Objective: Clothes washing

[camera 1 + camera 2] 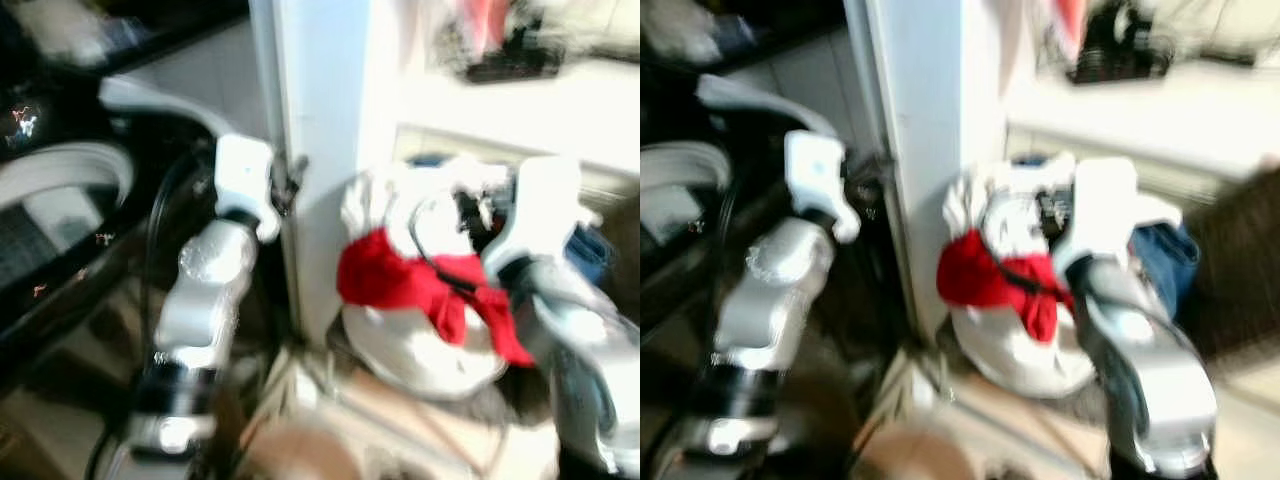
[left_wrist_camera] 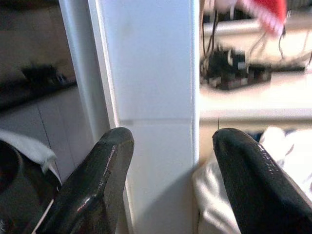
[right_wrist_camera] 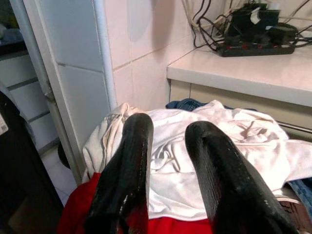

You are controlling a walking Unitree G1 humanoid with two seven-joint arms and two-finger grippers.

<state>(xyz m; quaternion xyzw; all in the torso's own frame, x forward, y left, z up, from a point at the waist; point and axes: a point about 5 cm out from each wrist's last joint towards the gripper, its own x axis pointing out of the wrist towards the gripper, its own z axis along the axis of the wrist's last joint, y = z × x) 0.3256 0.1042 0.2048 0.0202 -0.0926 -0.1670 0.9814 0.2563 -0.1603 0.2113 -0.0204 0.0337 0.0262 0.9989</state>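
A heap of laundry lies low against the white tiled pillar (image 1: 320, 100): a red garment (image 1: 385, 275) in front, a white garment (image 3: 219, 141) on top and blue jeans (image 1: 1165, 255) behind. My right gripper (image 3: 168, 126) hovers just above the white cloth, fingers slightly apart with nothing between them. My left gripper (image 2: 168, 141) is open and empty, raised in front of the pillar's corner. To the left stands the washing machine (image 1: 60, 210), dark with a grey rim. Both eye views are blurred.
A pale counter (image 3: 243, 68) runs above the laundry heap, carrying a black power strip (image 3: 253, 48) with tangled cables. The pillar stands between the washing machine and the clothes. Brownish floor shows below the arms.
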